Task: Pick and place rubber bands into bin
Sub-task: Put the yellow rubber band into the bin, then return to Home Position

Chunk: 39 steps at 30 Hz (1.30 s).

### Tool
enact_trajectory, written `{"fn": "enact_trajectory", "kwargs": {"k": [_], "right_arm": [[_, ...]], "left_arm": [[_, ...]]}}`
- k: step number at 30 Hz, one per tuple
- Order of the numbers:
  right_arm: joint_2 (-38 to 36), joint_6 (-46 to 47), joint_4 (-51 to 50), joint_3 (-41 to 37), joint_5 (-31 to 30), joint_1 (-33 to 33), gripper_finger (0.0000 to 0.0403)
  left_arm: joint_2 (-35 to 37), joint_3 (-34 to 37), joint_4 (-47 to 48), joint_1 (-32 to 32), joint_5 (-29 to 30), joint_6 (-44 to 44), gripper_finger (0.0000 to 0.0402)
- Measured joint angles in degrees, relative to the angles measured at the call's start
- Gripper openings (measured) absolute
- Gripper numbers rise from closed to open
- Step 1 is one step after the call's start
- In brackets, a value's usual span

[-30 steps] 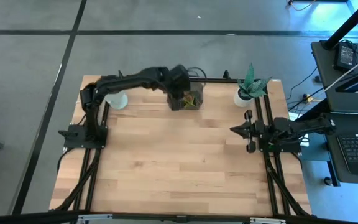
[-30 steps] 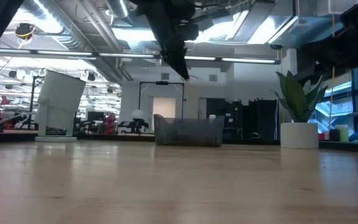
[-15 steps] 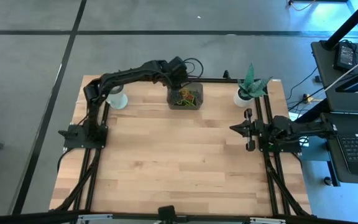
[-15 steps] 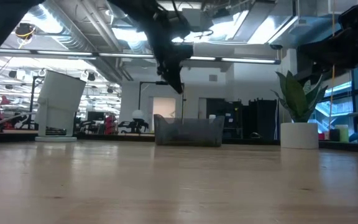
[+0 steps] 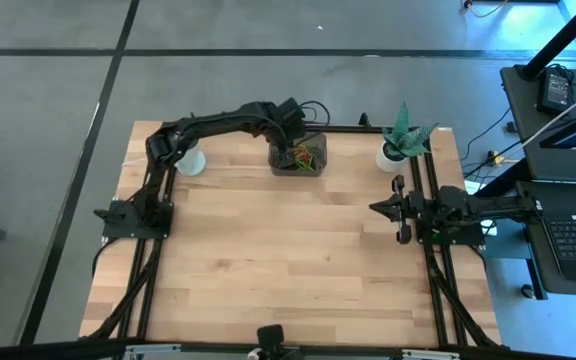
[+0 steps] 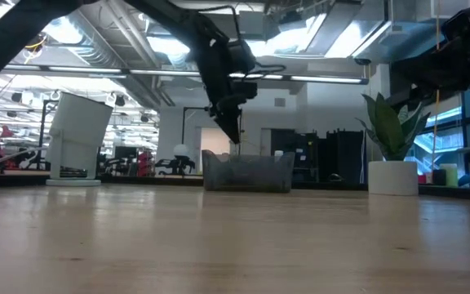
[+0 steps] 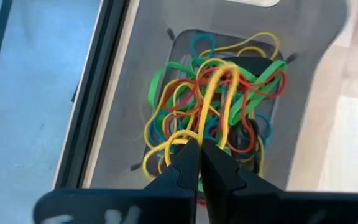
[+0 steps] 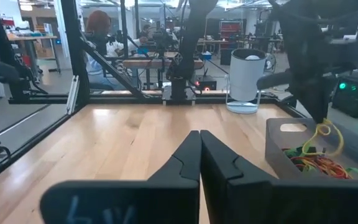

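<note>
On the wooden table (image 5: 288, 260), one bin (image 5: 298, 158) holds many rubber bands (image 7: 213, 102); left jaws pinch one yellow band (image 7: 219, 84), right jaws together.

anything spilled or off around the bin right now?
Nothing spilled: the rubber bands lie tangled inside the bin. The left gripper, shut, pinches a yellow band over the bin, lowering it toward the pile. The right gripper waits shut at the table's right edge.

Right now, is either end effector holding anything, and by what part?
The left end effector pinches a yellow rubber band at one end of its loop, above the bin. The right end effector holds nothing.
</note>
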<state>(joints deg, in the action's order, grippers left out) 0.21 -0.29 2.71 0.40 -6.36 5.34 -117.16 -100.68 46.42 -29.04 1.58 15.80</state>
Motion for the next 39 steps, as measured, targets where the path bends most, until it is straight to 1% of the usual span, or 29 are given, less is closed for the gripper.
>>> {"fn": "enact_trajectory", "kwargs": {"k": [3,6,17,23,28,32,37,39], "right_arm": [[0.00,-0.20,-0.01,0.00,-0.02,0.00,0.0005],[0.00,-2.91,0.01,0.00,-0.03,0.02,0.0006],[0.02,-3.66,-0.01,0.00,-0.08,0.00,0.0007],[0.02,-4.44,-0.01,0.00,-0.10,0.00,0.0007],[0.02,-3.06,0.01,0.00,-0.12,0.00,0.0007],[0.04,-3.00,-0.01,0.00,-0.17,0.02,0.0007],[0.04,-2.93,-0.01,0.00,-0.17,0.02,0.0007],[0.04,-3.02,0.01,0.00,-0.14,0.02,0.0008]], "left_arm": [[-1.01,0.02,0.03,-0.02,0.46,0.00,0.0005],[-1.40,0.02,0.02,-0.02,0.59,-0.85,0.0013],[-1.73,0.02,-0.54,0.97,1.36,-2.10,0.0087],[-1.73,0.02,0.09,1.66,1.42,-3.69,0.0109],[-0.11,0.02,1.85,2.14,1.49,-7.38,0.0109],[3.16,0.02,7.42,2.97,1.88,-10.84,0.0101],[7.06,0.02,13.95,6.04,2.11,-14.69,0.0087],[8.02,0.05,15.35,8.07,4.39,-15.90,0.0078]]}}
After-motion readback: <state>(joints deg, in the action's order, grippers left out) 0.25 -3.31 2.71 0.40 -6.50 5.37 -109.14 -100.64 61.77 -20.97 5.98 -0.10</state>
